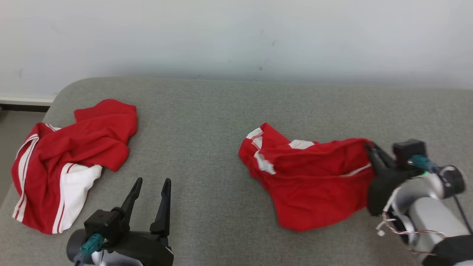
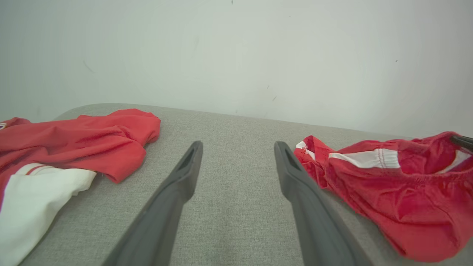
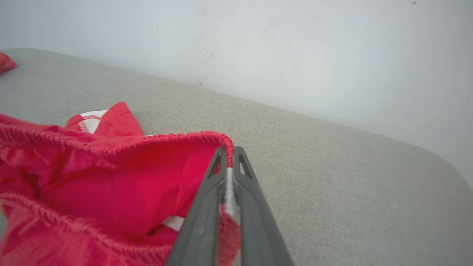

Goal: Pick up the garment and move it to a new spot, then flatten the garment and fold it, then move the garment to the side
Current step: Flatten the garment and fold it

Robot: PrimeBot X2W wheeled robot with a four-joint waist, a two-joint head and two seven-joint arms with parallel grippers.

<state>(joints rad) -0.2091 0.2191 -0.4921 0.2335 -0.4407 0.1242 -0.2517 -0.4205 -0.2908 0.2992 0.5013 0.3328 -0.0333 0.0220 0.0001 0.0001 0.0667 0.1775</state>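
The garment (image 1: 310,184), red shorts with white patches and an elastic waistband, lies crumpled on the right half of the grey surface. My right gripper (image 1: 369,146) is shut on the waistband's right end, which is lifted a little. In the right wrist view the fingers (image 3: 229,151) pinch the red hem, and the rest of the garment (image 3: 92,177) spreads to the left. My left gripper (image 1: 152,181) stands open at the lower left with nothing between its fingers. In the left wrist view the left gripper (image 2: 238,147) points at bare surface, with the garment (image 2: 399,199) to its right.
A second red and white garment (image 1: 70,159) lies bunched near the surface's left edge, also in the left wrist view (image 2: 74,144). The grey padded surface (image 1: 207,122) has a rounded far-left corner and ends at a pale wall (image 1: 236,37).
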